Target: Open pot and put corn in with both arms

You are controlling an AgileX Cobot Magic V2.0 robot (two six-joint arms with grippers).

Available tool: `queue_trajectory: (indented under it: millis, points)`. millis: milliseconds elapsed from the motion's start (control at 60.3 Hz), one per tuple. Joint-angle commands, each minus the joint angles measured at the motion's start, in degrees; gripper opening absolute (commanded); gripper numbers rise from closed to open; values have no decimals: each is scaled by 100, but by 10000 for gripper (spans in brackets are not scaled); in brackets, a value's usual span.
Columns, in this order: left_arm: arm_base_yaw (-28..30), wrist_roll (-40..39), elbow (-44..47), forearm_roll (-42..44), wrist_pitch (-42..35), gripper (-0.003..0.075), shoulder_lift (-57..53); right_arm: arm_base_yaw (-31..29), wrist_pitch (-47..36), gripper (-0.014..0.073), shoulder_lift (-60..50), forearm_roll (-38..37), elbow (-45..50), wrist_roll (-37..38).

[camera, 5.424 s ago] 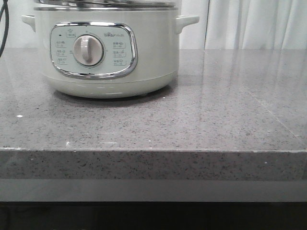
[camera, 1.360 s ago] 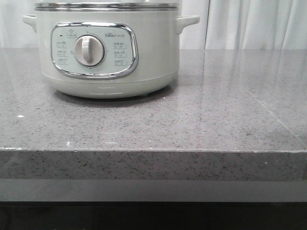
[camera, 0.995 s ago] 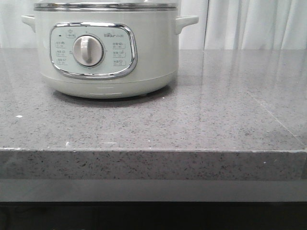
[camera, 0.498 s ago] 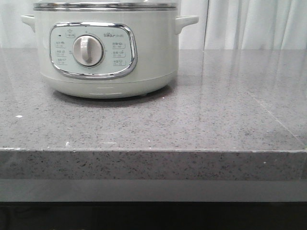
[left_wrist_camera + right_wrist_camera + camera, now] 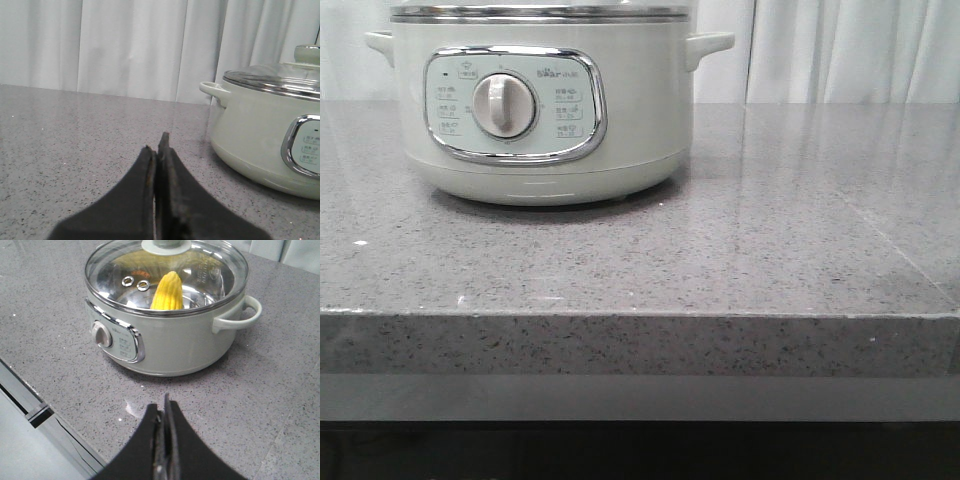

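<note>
The corn (image 5: 165, 291) lies inside the pot (image 5: 165, 335) under its glass lid (image 5: 200, 275); nothing remains. Both grippers, left (image 5: 156, 150) and right (image 5: 164, 412), are pressed together, out to either side in front of the pot.

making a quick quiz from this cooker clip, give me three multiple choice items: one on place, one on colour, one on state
1. Where is the corn?
A. on the counter
B. inside the pot, under the glass lid
C. in the right pincer

2. What colour is the pot body?
A. pale green
B. red
C. black

3. How is the left pincer?
A. wide open
B. shut on the lid knob
C. shut, empty

Answers:
1 B, the right wrist view shows the cob through the lid.
2 A, the body shows pale green in every view.
3 C, its fingers meet with nothing between them.
</note>
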Motion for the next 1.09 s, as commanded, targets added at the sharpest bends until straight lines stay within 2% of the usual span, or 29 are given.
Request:
queue_trajectory:
  millis: [0,813,1078]
  points:
    - [-30,-80,72,21,-424,-20,-84,-35,-395,-120,-40,50,-154,-36]
    - [-30,-80,72,21,-424,-20,-84,-18,-429,-120,-105,25,-79,-36]
    - [-30,-80,72,21,-424,-20,-84,-1426,-1032,-120,-1292,-66,995,-36]
